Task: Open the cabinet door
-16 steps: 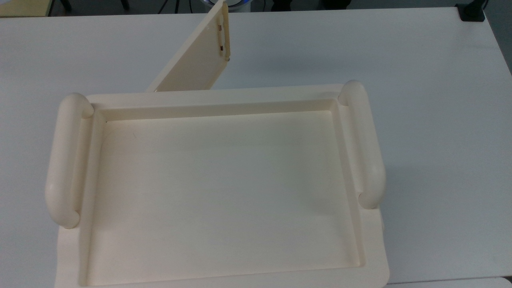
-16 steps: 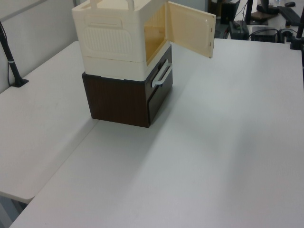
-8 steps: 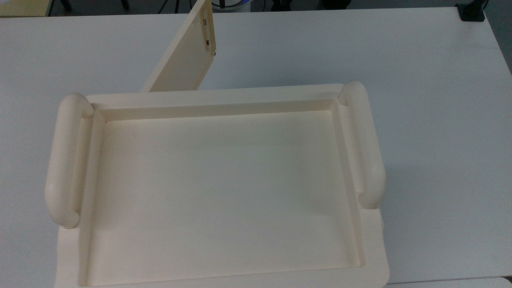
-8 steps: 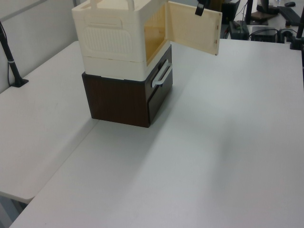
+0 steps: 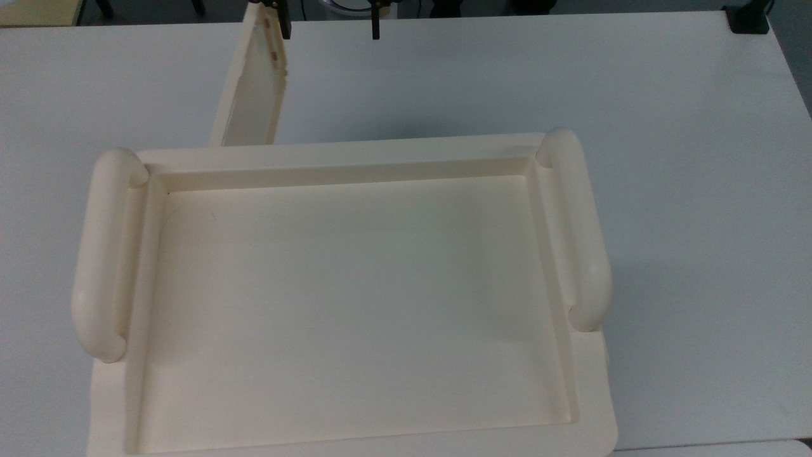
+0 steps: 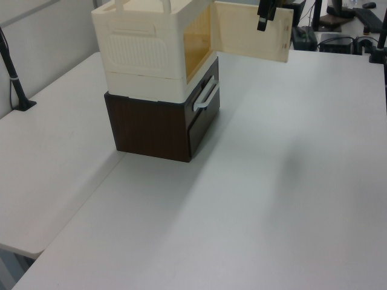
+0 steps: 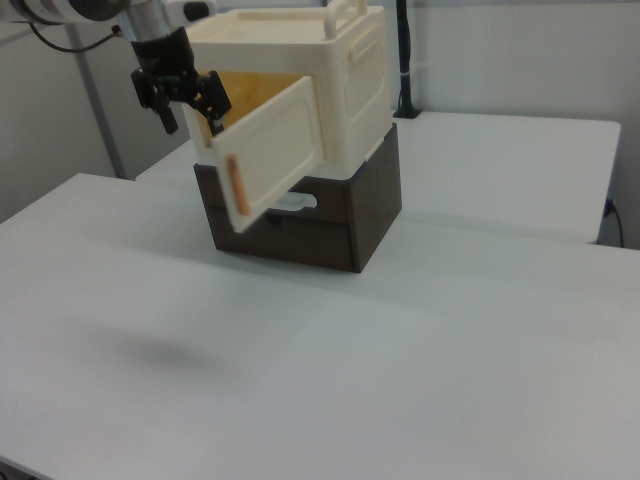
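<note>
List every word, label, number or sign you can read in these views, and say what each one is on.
None: no readable text.
The cabinet, its open cabinet door and the dark drawer unit beneath carry no print or labels.
The white table is unmarked too.

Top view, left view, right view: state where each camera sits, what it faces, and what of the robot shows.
Top view: above the cabinet, looking straight down; the open end effector shows at the upper edge.
Left view: raised, facing the cabinet door on its inner side; end effector at the top.
Right view: lower, facing the door's outer side; end effector and arm.
Left and right views share the door and the dark base.
</note>
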`<state>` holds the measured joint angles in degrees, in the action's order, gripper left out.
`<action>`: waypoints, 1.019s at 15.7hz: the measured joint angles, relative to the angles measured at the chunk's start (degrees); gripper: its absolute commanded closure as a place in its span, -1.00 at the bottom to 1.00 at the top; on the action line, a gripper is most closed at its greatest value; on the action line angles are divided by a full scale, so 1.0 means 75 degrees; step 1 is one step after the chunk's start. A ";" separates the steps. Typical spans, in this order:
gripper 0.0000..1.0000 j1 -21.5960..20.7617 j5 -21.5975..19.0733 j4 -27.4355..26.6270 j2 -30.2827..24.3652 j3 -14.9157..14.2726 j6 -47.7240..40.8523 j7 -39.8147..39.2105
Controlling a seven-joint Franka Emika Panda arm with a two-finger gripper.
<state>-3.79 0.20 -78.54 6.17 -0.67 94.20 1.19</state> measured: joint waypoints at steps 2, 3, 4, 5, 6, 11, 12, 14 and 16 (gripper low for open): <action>-1.00 0.0054 0.0031 -0.0060 0.0022 -0.0001 -0.0159 -0.0051; -1.00 0.0054 0.0078 -0.0082 0.0034 0.0000 -0.0264 -0.0054; -1.00 0.0052 0.0113 -0.0109 0.0042 0.0000 -0.0327 -0.0054; -1.00 0.0050 0.0123 -0.0164 0.0044 0.0001 -0.0344 -0.0054; -1.00 0.0045 0.0132 -0.0237 0.0047 0.0003 -0.0348 -0.0054; -1.00 -0.0030 0.0456 -0.0830 0.0085 0.0045 -0.0341 -0.0054; -1.00 -0.0033 0.0465 -0.0944 0.0088 0.0061 -0.0339 -0.0044; -1.00 -0.0030 0.0485 -0.1107 0.0090 0.0065 -0.0336 -0.0040; -1.00 -0.0014 0.0501 -0.1171 0.0090 0.0064 -0.0334 -0.0037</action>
<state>-3.90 3.96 -87.32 6.84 -0.20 91.69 0.92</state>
